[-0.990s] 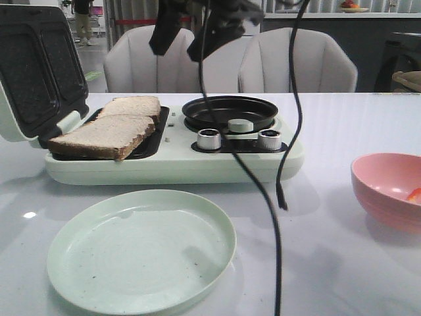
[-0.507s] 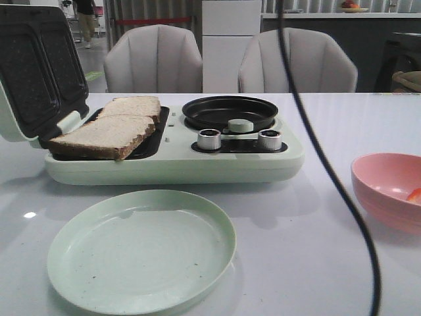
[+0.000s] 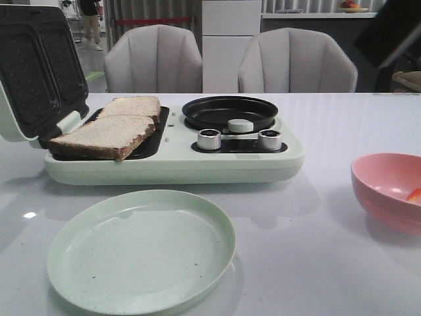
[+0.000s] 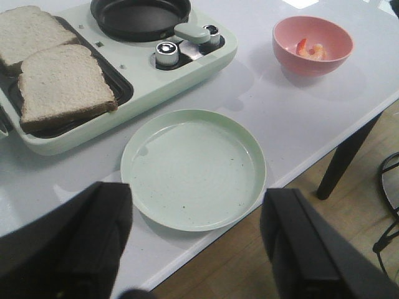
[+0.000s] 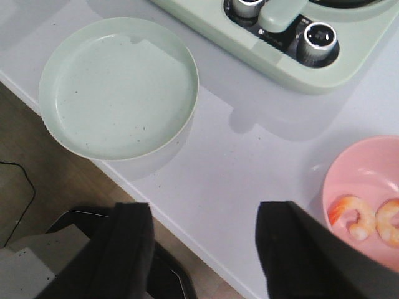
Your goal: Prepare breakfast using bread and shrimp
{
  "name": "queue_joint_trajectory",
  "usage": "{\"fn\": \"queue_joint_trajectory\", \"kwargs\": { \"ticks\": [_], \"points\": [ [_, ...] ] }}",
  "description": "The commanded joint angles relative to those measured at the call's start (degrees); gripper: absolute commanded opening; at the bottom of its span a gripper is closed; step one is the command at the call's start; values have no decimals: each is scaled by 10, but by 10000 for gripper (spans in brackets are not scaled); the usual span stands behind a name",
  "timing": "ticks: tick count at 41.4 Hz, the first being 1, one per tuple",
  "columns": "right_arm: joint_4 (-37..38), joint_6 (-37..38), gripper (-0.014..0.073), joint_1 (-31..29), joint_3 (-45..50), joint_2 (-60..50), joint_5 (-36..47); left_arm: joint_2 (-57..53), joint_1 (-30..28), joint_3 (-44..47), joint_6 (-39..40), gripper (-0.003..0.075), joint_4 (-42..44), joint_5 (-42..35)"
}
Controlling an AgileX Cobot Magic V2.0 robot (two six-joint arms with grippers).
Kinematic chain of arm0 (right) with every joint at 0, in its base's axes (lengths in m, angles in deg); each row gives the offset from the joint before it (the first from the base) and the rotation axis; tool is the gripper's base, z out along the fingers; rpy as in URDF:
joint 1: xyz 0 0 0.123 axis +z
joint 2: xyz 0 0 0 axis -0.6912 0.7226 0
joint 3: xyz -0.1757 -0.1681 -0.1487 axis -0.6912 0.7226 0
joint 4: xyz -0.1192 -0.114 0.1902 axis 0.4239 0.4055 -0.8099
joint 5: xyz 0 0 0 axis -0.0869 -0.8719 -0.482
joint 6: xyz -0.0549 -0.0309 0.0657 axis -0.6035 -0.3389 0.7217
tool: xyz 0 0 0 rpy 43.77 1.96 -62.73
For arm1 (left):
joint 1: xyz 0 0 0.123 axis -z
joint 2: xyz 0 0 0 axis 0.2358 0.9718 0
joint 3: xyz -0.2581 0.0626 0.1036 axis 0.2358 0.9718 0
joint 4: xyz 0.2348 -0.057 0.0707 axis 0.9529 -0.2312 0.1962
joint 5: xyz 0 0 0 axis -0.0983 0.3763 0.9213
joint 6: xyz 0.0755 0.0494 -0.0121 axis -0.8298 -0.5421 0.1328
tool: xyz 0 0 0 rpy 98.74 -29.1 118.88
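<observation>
Presently, we record:
Bread (image 3: 108, 128): two slices lying on the open sandwich maker (image 3: 177, 161).
Shrimp (image 5: 368, 218): two pieces in the pink bowl (image 3: 388, 187).
Green plate (image 3: 141, 250): just before the maker.
Left gripper (image 4: 196, 246): spread wide, holding nothing.
Right gripper (image 5: 202, 249): likewise.
Obstructions: we see nothing over the bread.

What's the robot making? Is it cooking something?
It's getting ready to make breakfast, but nothing is being held right now. Both the left gripper and the right gripper are open and empty, up above the table. Two slices of bread lie in the open sandwich maker. Two shrimp sit in the pink bowl. The green plate in front has no food on it.
</observation>
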Motion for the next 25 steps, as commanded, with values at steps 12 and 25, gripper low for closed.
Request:
{"fn": "queue_joint_trajectory", "kwargs": {
  "ticks": [12,25],
  "points": [
    [3,3,472,0,99,-157,90,4,3,-16,0,490,8,-42],
    [3,3,472,0,101,-171,88,119,0,-107,42,430,85,92]
  ]
}}
